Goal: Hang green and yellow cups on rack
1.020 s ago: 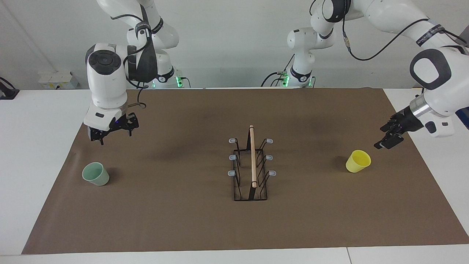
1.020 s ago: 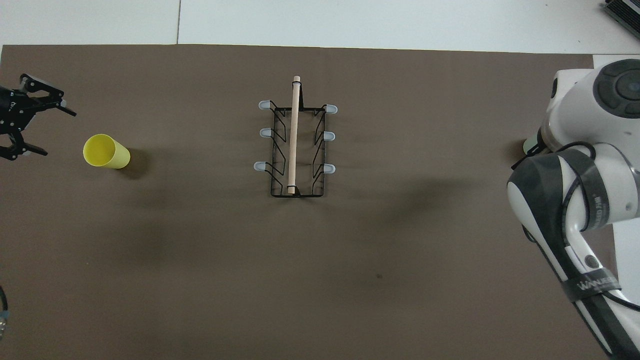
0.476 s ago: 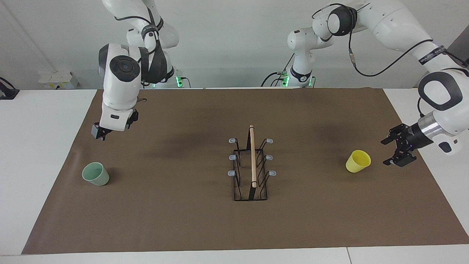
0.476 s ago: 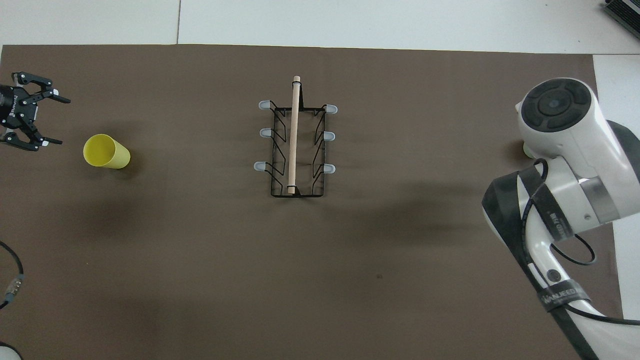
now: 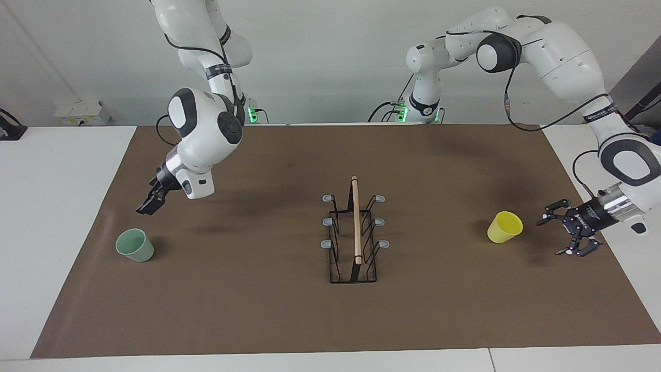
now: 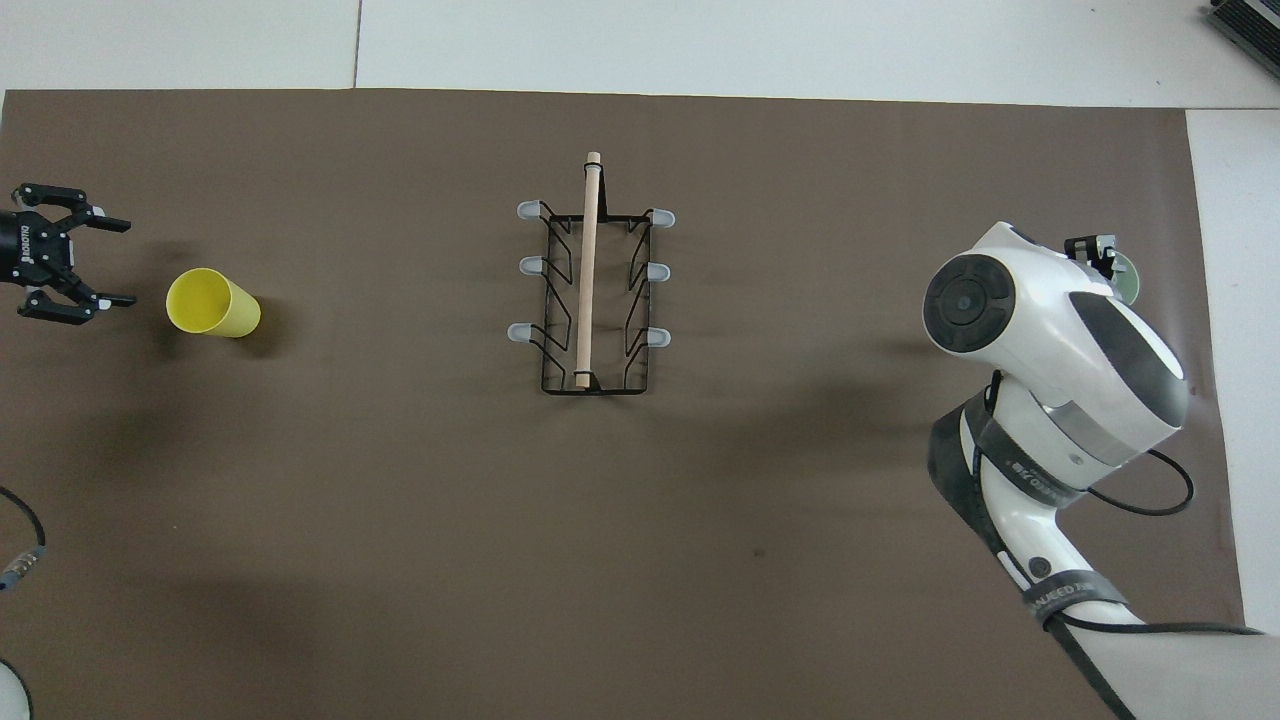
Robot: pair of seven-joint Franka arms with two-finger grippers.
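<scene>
Rack mid brown mat, white table.

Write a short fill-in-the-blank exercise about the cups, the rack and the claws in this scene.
1. The rack has ___ grey-tipped prongs.
2. The left claw is beside the ___ cup, not touching it.
3. The green cup stands on the ___ mat.
4. The right claw holds ___.

Answers: six; yellow; brown; nothing
</scene>
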